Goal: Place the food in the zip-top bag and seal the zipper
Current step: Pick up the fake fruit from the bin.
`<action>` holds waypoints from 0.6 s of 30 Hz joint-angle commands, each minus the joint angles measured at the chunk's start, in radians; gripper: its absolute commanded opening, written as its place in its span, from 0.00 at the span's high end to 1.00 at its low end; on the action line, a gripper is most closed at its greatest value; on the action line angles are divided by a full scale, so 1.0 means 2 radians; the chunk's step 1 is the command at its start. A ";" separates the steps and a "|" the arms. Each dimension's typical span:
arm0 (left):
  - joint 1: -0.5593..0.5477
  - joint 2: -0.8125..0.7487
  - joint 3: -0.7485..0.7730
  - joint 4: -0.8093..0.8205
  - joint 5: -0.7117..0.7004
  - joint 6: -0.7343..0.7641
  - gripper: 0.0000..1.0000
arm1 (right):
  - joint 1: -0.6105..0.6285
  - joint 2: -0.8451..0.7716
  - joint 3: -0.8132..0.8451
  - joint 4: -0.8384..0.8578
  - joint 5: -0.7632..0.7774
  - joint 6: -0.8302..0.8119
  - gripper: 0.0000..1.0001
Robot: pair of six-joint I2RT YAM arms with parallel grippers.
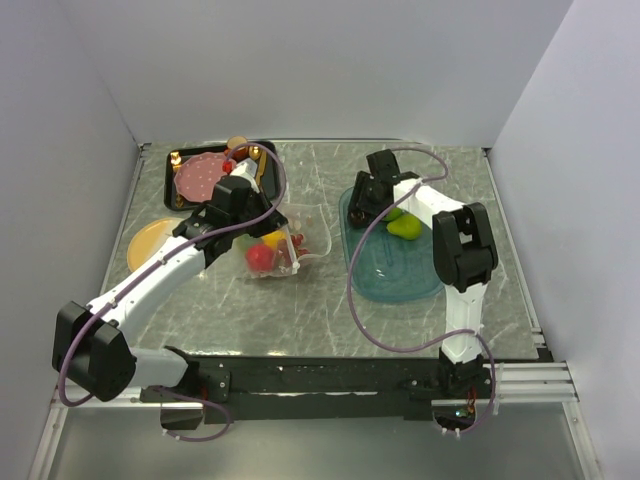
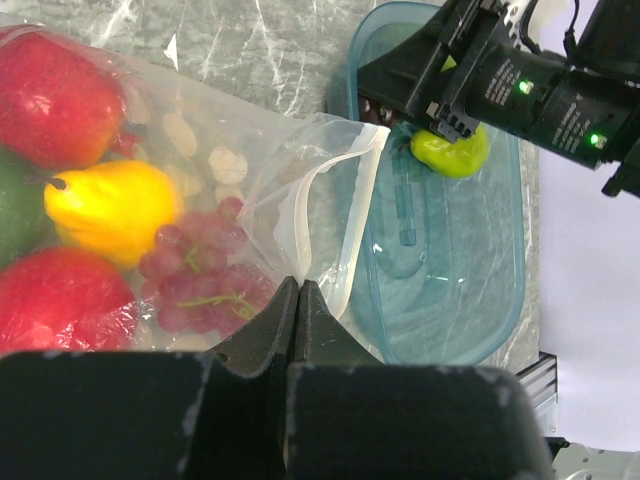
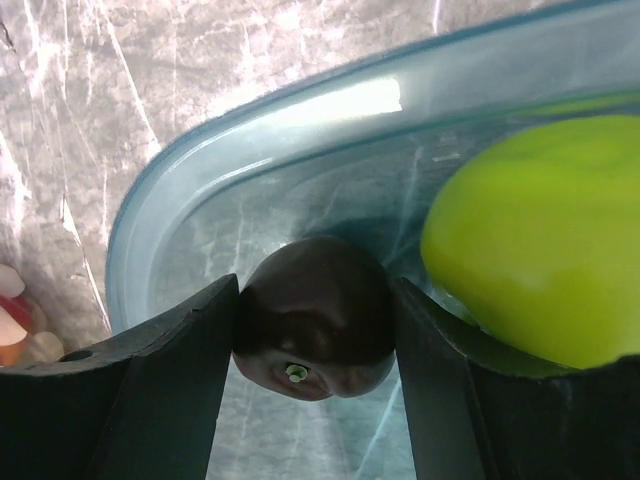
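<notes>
Grey marbled desk with plain white walls around it, so nothing fancy. The clear crinkly plastic zip-top bag lies a little left of the desk's middle, with its mouth gaping toward the right side. The left tool is fully closed, and from its wrist view it looks pinched on the bag's rim, right where the white zipper strip curves down to the fingertips.

Already inside the bag are two red toy fruits, a yellow-orange pear-shaped one, a bit of a green one at the frame edge and a dark red grape bunch. All of them sit below that closed tool.

Right of centre on the desk is the translucent teal oval tray, just beside the bag's mouth. The right tool is down inside the tray near its far end. It's at about mid-width, and the dark brown ball sits squarely between the fingers, touching both. A yellow-green toy fruit lies in the tray right next to the ball, on the outside of one finger.

The far left corner of the desk has a black tray holding a pink dotted plate, and a flat yellow plate lies by the left edge.
</notes>
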 commanded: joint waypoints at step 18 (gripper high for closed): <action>-0.002 -0.004 0.003 0.029 0.018 -0.002 0.99 | 0.036 -0.260 -0.151 0.059 -0.054 0.038 0.65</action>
